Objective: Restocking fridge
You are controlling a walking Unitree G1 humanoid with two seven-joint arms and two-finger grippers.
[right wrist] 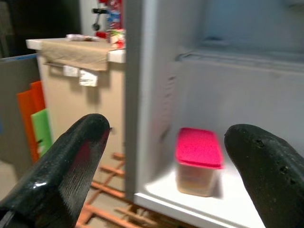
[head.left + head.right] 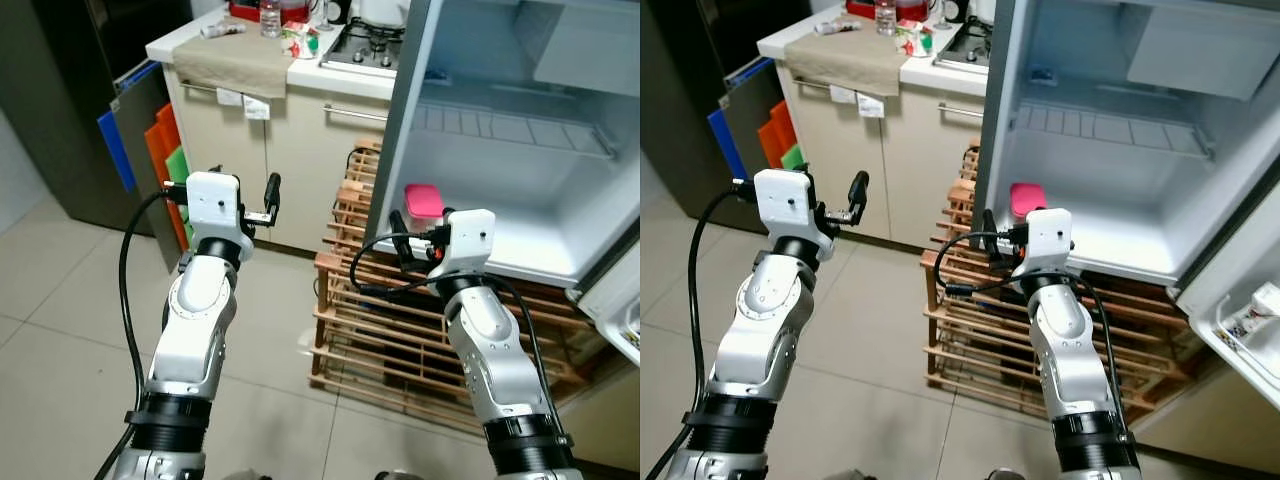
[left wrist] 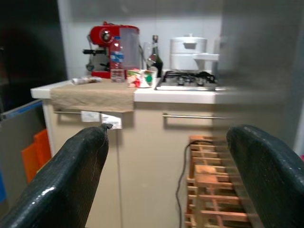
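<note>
The fridge [image 2: 530, 235] stands open ahead on my right, its wire shelf bare. A clear container with a pink lid [image 2: 423, 201] sits at the left end of the lowest shelf, upright [image 1: 198, 160]. My right gripper [image 2: 415, 235] hovers just in front of that shelf's left edge, short of the container, open with nothing between its fingers [image 1: 76, 156]. My left gripper [image 2: 250, 195] is raised to the left, open and empty [image 3: 166, 137], and points toward the kitchen counter [image 2: 330, 75].
On the counter are a water bottle [image 2: 269, 18], a red coffee machine [image 3: 107, 50], a snack packet [image 2: 303, 42], a hob [image 2: 370, 45] and a hanging beige cloth [image 2: 232, 62]. A wooden rack [image 2: 400, 330] stands under the fridge. Coloured boards [image 2: 160, 150] lean at left. The fridge door [image 2: 620, 300] hangs at right.
</note>
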